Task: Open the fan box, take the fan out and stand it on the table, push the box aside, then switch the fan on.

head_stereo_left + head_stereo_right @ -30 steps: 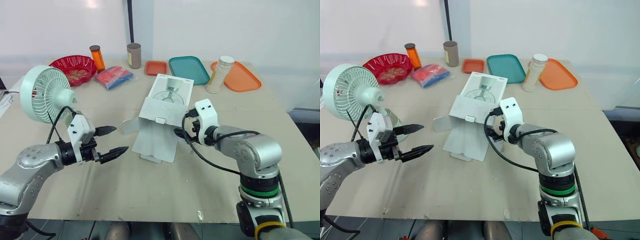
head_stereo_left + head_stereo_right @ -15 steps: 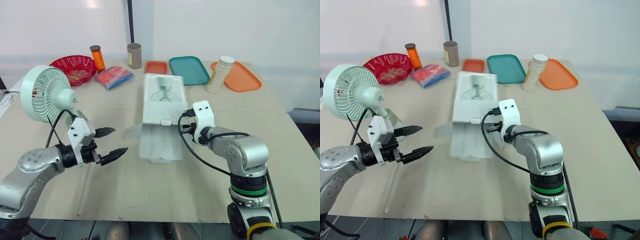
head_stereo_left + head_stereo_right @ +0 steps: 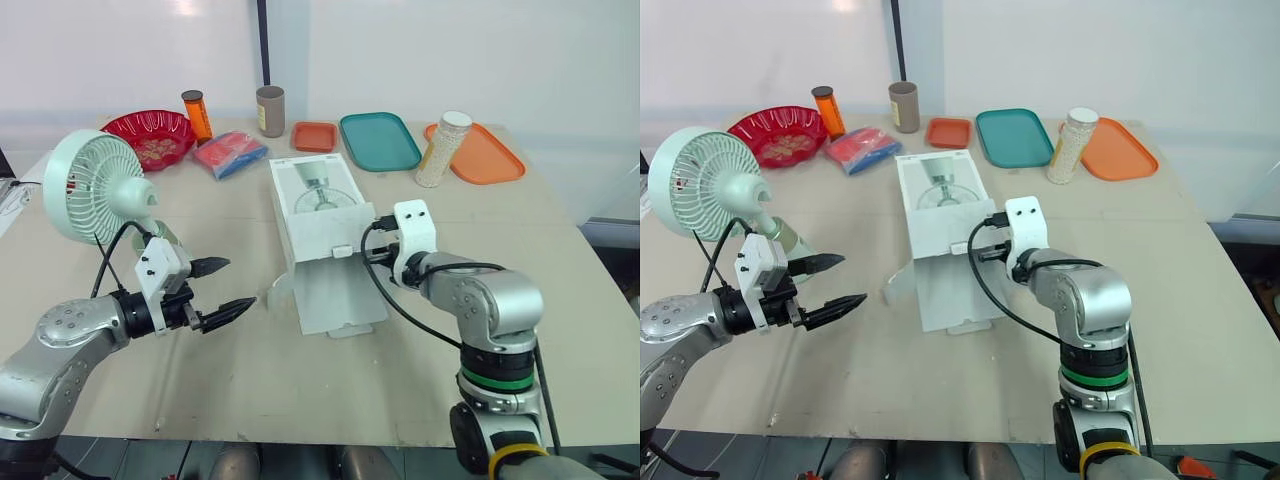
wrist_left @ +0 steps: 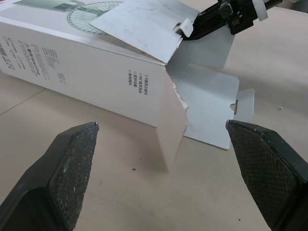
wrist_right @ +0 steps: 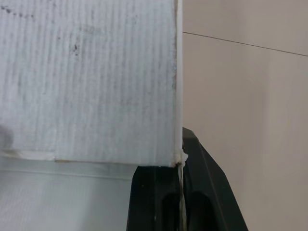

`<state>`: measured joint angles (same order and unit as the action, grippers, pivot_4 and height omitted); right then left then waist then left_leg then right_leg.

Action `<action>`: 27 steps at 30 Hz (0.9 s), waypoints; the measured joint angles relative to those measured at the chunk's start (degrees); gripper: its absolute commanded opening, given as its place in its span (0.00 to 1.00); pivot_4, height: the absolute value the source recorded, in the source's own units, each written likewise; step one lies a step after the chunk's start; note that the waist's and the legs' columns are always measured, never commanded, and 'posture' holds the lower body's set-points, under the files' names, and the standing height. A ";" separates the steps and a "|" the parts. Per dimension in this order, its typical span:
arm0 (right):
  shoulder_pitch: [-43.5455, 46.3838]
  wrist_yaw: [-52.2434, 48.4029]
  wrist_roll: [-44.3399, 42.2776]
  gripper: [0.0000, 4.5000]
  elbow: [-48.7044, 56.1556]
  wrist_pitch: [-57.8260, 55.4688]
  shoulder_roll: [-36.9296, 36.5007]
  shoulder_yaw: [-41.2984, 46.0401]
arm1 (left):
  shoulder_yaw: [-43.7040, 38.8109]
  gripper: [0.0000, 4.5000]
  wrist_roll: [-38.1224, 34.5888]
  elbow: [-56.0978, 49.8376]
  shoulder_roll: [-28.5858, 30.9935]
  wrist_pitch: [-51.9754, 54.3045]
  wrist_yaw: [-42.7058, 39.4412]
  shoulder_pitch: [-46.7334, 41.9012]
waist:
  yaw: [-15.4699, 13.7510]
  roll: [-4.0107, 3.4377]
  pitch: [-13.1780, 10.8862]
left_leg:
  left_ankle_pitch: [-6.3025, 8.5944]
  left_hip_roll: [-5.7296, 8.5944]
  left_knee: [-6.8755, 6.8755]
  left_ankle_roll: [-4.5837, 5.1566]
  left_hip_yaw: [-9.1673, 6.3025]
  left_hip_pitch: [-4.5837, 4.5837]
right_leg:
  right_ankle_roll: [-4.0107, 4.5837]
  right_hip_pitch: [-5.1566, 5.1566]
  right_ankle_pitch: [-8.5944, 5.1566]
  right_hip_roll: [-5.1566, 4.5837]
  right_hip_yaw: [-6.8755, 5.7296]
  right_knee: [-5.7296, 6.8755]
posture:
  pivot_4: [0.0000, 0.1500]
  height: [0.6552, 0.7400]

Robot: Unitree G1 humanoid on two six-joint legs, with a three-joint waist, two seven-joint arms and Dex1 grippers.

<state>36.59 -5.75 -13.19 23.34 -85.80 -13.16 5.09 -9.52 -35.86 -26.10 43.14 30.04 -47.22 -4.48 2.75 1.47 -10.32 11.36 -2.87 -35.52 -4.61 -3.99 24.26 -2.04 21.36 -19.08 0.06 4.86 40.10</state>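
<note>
Centrally on the table (image 3: 250,390) lay the opened fan box (image 3: 315,215), flaps splayed, with the fan (image 3: 92,188) upright well to its left. The right gripper (image 3: 372,255) pinched 1 flap (image 5: 91,82) at the box's right side; the left gripper (image 3: 238,283) hung wide open just left of it. Emptied, its light card looked apt to slide easily but tear at flaps, so a stiff side wall seemed the better hold.

The box (image 3: 318,225) is white cardboard, matt on its printed outside, finely ribbed and scuffed inside. The fan (image 3: 95,185) is pale green plastic, smooth, with a slight sheen. The tabletop (image 3: 250,370) is beige, matt and smooth; the left tool (image 3: 238,282) has black, finely knurled pads (image 4: 72,168).
</note>
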 measured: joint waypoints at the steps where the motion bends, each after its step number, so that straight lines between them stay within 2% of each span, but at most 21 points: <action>1: -0.05 0.02 0.01 0.00 0.70 -0.59 -0.29 0.28 | 0.00 1.00 0.01 0.01 0.00 0.00 -0.19 0.07 | 0.00 0.00 0.00 | 0.00 0.00 0.01 0.00 0.00 0.00 | 0.00 0.00 0.00 0.00 0.00 0.00 | 1.00 1.00; 5: -2.00 1.69 1.50 0.00 6.76 -5.24 -1.06 5.38 | 1.12 1.00 0.05 0.86 -0.01 -0.03 -1.65 -0.73 | -0.22 0.01 0.01 | 0.00 0.02 0.01 0.00 -0.03 0.00 | 0.00 -0.02 -0.01 -0.01 -0.03 -0.03 | 1.00 1.00; 7: -5.76 3.85 3.55 0.00 10.15 -6.64 -1.17 9.89 | 2.60 1.00 0.79 2.71 -0.37 -0.34 -2.95 -2.15 | -0.20 0.00 0.00 | 0.00 0.06 0.01 0.00 -0.02 0.01 | -0.01 -0.02 -0.01 -0.03 -0.01 -0.04 | 1.00 1.00; 12: -9.95 7.49 7.93 0.00 14.58 -6.87 -0.04 17.93 | 5.31 1.00 1.75 5.19 -1.82 -1.57 -5.14 -4.17 | 0.00 -0.03 0.02 | -0.01 0.03 0.06 0.01 -0.01 -0.01 | 0.00 0.01 -0.02 0.01 0.01 -0.02 | 1.00 1.00; 20: -9.39 11.05 13.82 0.00 15.47 -6.92 -0.56 27.74 | 8.61 1.00 3.72 10.72 -3.64 -3.62 -7.86 -9.90 | -0.03 -0.09 0.02 | -0.07 0.09 0.07 0.02 0.00 -0.01 | 0.00 0.00 -0.02 -0.03 0.02 0.00 | 1.00 1.00; 22: -8.77 11.06 14.57 0.12 15.43 -6.90 -1.54 28.61 | 9.15 1.00 4.28 11.73 -3.94 -3.89 -8.32 -10.62 | 0.06 -0.10 0.02 | -0.07 0.08 0.11 0.03 0.00 -0.01 | 0.00 0.01 -0.02 -0.01 0.03 -0.01 | 1.00 1.00; 23: -8.70 10.65 14.60 0.15 15.04 -6.90 -1.65 28.75 | 9.60 1.00 4.47 12.27 -4.21 -3.98 -8.42 -11.28 | 0.20 -0.11 0.02 | -0.07 0.07 0.11 0.03 0.00 -0.02 | 0.01 0.02 -0.02 0.01 0.04 0.00 | 1.00 1.00; 27: -7.27 8.12 13.47 0.48 12.25 -6.91 -3.15 27.38 | 9.75 1.00 4.63 12.30 -4.48 -4.29 -8.66 -11.68 | 0.36 -0.15 0.03 | -0.09 0.07 0.11 0.06 0.03 -0.03 | 0.01 0.02 -0.02 0.00 0.07 0.01 | 1.00 1.00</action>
<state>29.33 2.37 0.28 35.59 -92.71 -16.31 32.48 0.23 -31.23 -13.80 38.66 25.75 -55.88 -16.16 3.12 1.32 -10.28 11.27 -2.80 -35.41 -4.55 -3.97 24.23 -2.03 21.38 -19.10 0.06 4.93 40.11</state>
